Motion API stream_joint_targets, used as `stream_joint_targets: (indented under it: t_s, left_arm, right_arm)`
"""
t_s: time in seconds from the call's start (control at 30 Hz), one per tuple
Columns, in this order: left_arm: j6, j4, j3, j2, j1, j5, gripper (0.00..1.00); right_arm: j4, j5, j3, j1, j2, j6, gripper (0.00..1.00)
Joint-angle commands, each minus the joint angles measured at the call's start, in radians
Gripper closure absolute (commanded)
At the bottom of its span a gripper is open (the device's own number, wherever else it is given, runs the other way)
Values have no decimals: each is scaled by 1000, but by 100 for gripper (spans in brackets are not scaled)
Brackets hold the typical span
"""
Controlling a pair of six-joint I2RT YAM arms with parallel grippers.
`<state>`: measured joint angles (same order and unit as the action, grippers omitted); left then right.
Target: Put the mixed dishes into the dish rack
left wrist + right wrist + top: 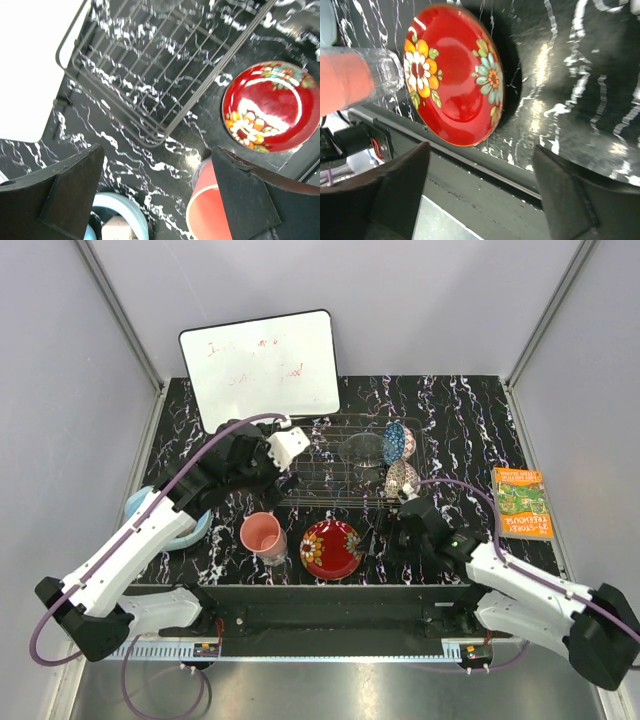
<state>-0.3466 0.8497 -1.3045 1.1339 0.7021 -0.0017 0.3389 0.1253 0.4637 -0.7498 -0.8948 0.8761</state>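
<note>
**Top view.**
- The dish rack (330, 482) sits mid-table in front of a whiteboard (260, 365). Its left end is hidden under the left arm (190, 505).
- Right part of the rack: the clear glass bowl (362, 448) is faint against the wires. The blue patterned bowl (397, 442) stands on edge just beside it, and the cream-gold patterned bowl (401, 478) is nearer the front.
- Outside the rack, by the table's front edge: the pink cup (262, 535) and red floral plate (331, 548) are side by side and apart.
- The cup's clear base is at its near right. Its outline is barely readable.
- The light-blue bowl (135, 508) is half covered by the left arm. A book (523, 502) lies at the far right.
- The right arm (470, 555) ends just right of the plate. Its fingers are dark on the dark table (460, 430), so their spread is unreadable here.

**Left wrist.**
- The left gripper (156, 155) has its fingers spread wide with nothing between them.
- A corner of the rack is above. The plate is at the right, off the rack.
- The cup is cut off by the right finger, and the light-blue bowl is cropped at the bottom. The whiteboard is blown out white.

**Right wrist.**
- The right gripper (481, 150) is spread wide and empty.
- The plate lies beyond the fingers, near the table's front edge.
- At the left edge is the blurred cup with its clear base.
</note>
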Motion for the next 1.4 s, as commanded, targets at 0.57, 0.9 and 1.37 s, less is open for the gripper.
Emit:
stream_joint_targets:
  t_s: [0.57, 0.9, 1.37]
  left_arm:
    - [-28, -29, 39, -31, -135, 32, 6]
    - [-37, -37, 37, -20, -156, 35, 6]
    - [-40, -26, 16, -25, -164, 20, 6]
  right_arm:
    - [-388, 114, 16, -16, -447, 57, 30]
    - [-387, 79, 4, -66, -435, 80, 58]
    - [-345, 36, 13, -112, -383, 70, 100]
